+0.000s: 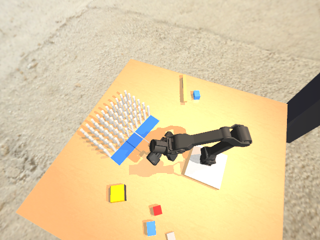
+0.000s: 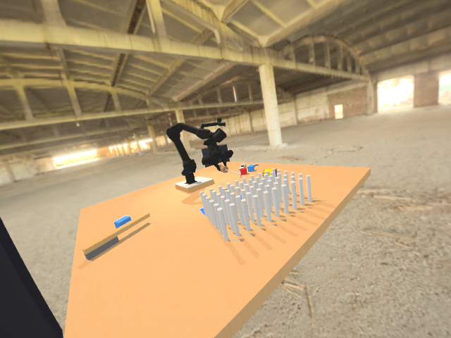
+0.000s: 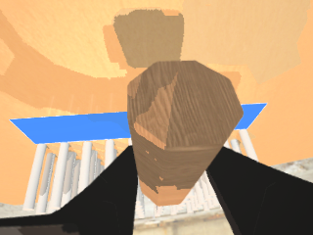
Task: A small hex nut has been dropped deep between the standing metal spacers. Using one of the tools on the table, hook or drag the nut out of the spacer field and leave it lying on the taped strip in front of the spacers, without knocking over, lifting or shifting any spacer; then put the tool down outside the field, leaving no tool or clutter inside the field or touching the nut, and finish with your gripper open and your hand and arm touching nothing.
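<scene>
The gripper [image 2: 223, 167] [image 3: 171, 171] is shut on the wooden handle [image 2: 224, 169] [image 3: 186, 108] of a tool with a thin pale rod [image 1: 141, 137] [image 2: 233, 172]. In the top view the rod crosses over the blue taped strip [image 1: 121, 155] [image 3: 73, 128], and its far end appears over the front rows of spacers. It is held above the table; its height over the spacers is unclear. The white metal spacers [image 1: 148, 111] [image 2: 266, 203] [image 3: 35, 176] stand upright in rows behind the strip. The nut cannot be made out in any view.
A yellow bar [image 1: 184, 89] [image 2: 120, 231] lies near a blue block [image 1: 196, 94] [image 2: 122, 221]. A yellow block [image 1: 117, 193], a red cube [image 1: 157, 210], a light blue block [image 1: 151, 228] and a whitish block [image 1: 170, 236] lie on the strip's other side. The arm stands on a white base [image 1: 206, 175].
</scene>
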Robot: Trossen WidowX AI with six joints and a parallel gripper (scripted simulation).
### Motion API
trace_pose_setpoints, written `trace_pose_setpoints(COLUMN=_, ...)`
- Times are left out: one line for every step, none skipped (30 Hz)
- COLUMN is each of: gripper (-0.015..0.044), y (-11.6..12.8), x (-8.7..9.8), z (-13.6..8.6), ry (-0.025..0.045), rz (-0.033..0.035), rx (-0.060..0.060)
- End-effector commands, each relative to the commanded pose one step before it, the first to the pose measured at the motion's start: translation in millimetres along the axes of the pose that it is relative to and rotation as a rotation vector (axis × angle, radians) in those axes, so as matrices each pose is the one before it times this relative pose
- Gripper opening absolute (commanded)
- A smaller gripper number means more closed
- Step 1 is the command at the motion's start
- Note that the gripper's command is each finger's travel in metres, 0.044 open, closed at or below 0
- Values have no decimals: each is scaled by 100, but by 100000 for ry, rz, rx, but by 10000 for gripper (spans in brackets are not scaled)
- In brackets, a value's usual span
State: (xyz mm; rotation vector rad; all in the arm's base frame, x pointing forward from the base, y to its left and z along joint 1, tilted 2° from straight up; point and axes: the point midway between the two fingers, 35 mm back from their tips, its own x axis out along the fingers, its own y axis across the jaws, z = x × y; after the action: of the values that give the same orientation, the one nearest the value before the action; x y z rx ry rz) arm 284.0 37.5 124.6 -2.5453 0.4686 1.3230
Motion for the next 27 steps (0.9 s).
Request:
trace_pose_setpoints(gripper=0, y=87, x=1833, z=1203, ry=-343, rz=920, rx=141)
trace_pose_setpoints(gripper=0, y=27, x=405, z=305, ry=10, rz=15, rx=22)
trace_pose_setpoints(gripper=0, y=35, x=398, z=312, ry=9, rz=16, rx=21)
trace_pose_setpoints(gripper=0, y=43, x=390, z=318, ry=8, rz=16, rx=21)
trace_pose_setpoints(gripper=0, y=50, x=383, z=324, ry=7, rz=16, rx=18)
trace_pose_setpoints(gripper=0, y=58, x=374, z=330, ry=6, rz=16, rx=18)
trace_pose_setpoints(gripper=0, y=65, x=366, z=335, ry=6, rz=15, rx=15)
trace_pose_setpoints(gripper=0, y=73, x=357, z=340, ry=5, rz=16, rx=14)
trace_pose_setpoints(gripper=0, y=79, x=349, z=345, ry=5, rz=14, rx=11)
trace_pose_setpoints(gripper=0, y=87, x=339, z=350, ry=4, rz=14, rx=10)
trace_pose_setpoints(gripper=0, y=92, x=330, z=354, ry=4, rz=11, rx=6)
trace_pose_setpoints(gripper=0, y=100, x=321, z=359, ry=3, rz=12, rx=5)
trace_pose_setpoints(gripper=0, y=105, x=312, z=363, ry=3, rz=8, rx=0)
trace_pose_setpoints(gripper=0, y=113, x=302, z=366, ry=2, rz=9, rx=-1)
trace_pose_setpoints(gripper=0, y=97, x=237, z=300, ry=1, rz=7, rx=-1)
trace_pose_setpoints(gripper=0, y=52, x=138, z=177, ry=9, rz=-11, rx=-10)
trace_pose_setpoints(gripper=0, y=6, x=11, z=19, ry=37, rz=-28, rx=10)
trace_pose_setpoints(gripper=0, y=-11, x=-31, z=-36, ry=30, rz=-22, rx=12)
trace_pose_setpoints(gripper=0, y=-1, x=6, z=-11, ry=0, rz=0, rx=0)
trace_pose_setpoints(gripper=0, y=-2, x=12, z=-22, ry=1, rz=0, rx=1)
trace_pose_setpoints(gripper=0, y=-3, x=18, z=-32, ry=1, rz=0, rx=1)
trace_pose_setpoints(gripper=0, y=-3, x=24, z=-41, ry=1, rz=0, rx=1)
trace_pose_setpoints(gripper=0, y=-4, x=31, z=-48, ry=1, rz=1, rx=0)
trace_pose_setpoints(gripper=0, y=-4, x=36, z=-54, ry=-1, rz=2, rx=-1)
trace_pose_setpoints(gripper=0, y=-4, x=39, z=-56, ry=-1, rz=1, rx=-3)
trace_pose_setpoints(gripper=0, y=-5, x=39, z=-57, ry=-1, rz=0, rx=-5)
trace_pose_setpoints(gripper=0, y=-6, x=38, z=-56, ry=0, rz=-2, rx=-7)
